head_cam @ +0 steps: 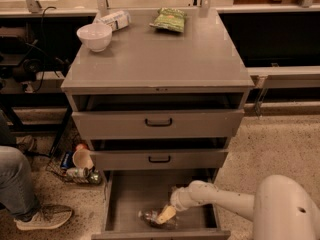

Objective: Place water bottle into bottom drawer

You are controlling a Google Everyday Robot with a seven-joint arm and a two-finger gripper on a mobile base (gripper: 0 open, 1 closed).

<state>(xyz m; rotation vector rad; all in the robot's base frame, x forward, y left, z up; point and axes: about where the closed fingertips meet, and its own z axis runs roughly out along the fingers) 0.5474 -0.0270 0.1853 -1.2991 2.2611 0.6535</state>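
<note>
The gripper [165, 214] is low inside the bottom drawer [129, 195], near its front edge, at the end of the white arm [216, 199] that reaches in from the right. It is right on the bottle [149, 218] and seems to touch it from above. Whether it grasps the bottle or has released it, I cannot tell. The bottle lies on its side on the grey drawer floor, a little left of the gripper. It looks clear with some reflections; its cap I cannot make out. The drawer is pulled far out. On the cabinet top [160, 64] stand a white bowl [94, 36] and a green bag [170, 20], well apart.
</note>
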